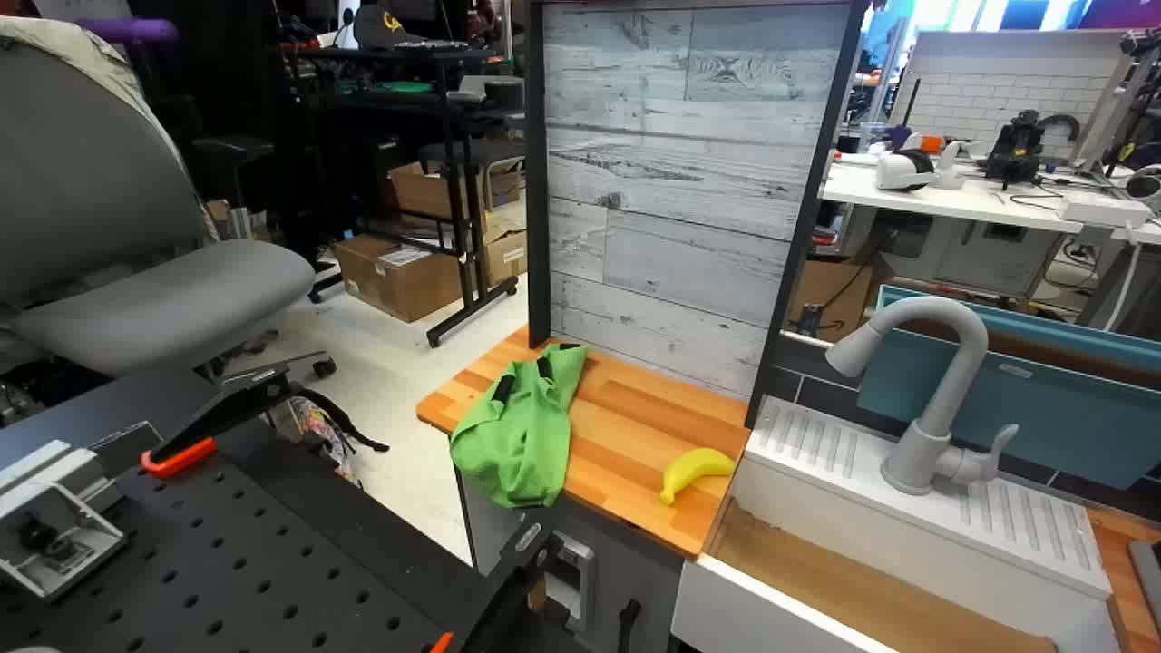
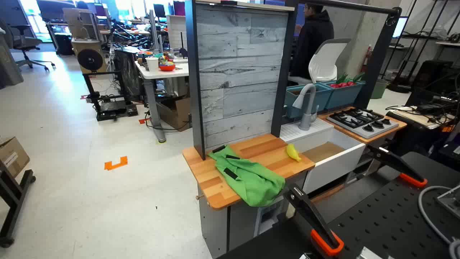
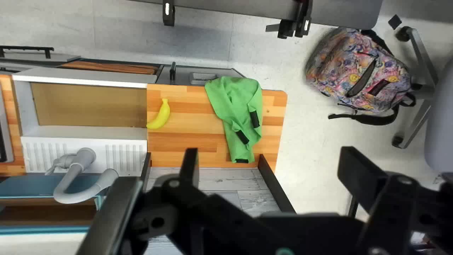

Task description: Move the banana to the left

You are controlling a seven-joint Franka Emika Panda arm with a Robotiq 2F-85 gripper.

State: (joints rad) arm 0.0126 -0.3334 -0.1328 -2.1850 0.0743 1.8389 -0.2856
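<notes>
Yellow stands out in an exterior view: the banana lies on the worktop, one end right at the edge by the sink. The green cloth is to its left, so left most likely means toward that. No jaws show here.

In an exterior view with nearly all of the stove in it, no jaws show either. The end of the worktop past the cloth shows well.

Only the wrist view has the jaws. They are spread wide, hold nothing and are well apart from the banana. Most of a bright bag shows here too. Sides are swapped: the cloth is right of the banana, and going left would lead to the sink. Picking up the banana seems to come first. It lies at a slant, so turn the jaws to pinch across its middle. Squeeze softly, lift a little, and set it down before it meets the cloth. A bump the wrong way could drop it in the sink.
</notes>
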